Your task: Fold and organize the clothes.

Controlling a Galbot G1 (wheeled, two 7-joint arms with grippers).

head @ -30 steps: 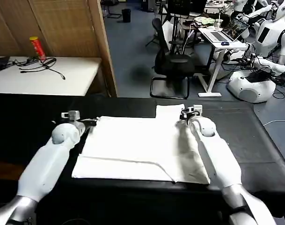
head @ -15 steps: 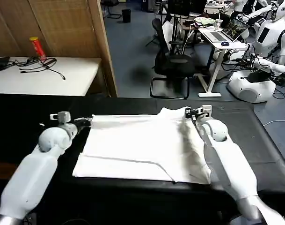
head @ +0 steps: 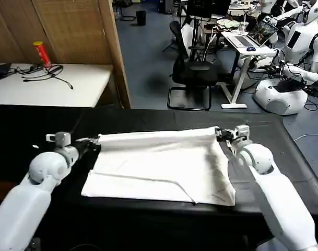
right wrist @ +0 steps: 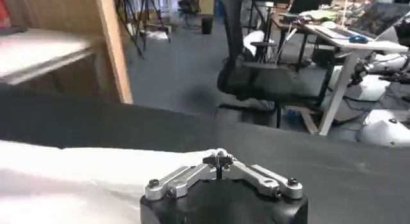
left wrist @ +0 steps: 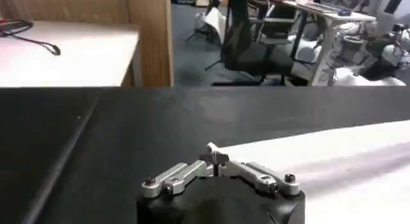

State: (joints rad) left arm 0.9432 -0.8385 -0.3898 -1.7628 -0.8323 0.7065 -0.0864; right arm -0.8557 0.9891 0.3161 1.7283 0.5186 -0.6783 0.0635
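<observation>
Fingers clamped at both far corners, plain white cotton T-shirt (head: 159, 162) pulled taut between them.

Left gripper (head: 94, 141) pinches the shirt's far left corner, fingers (left wrist: 216, 158) closed on the cloth; right gripper (head: 219, 133) does the same at the far right corner, its fingers (right wrist: 218, 160) shut on the fabric. The far edge stretches straight between the two, raised a little, while the near part of the shirt lies flat on the black table (head: 289, 157), towards its front edge.

T-shirt (head: 159, 164) on table (head: 284, 141), left end effector (head: 94, 141) and right end effector (head: 219, 133) pinching far corners.
</observation>
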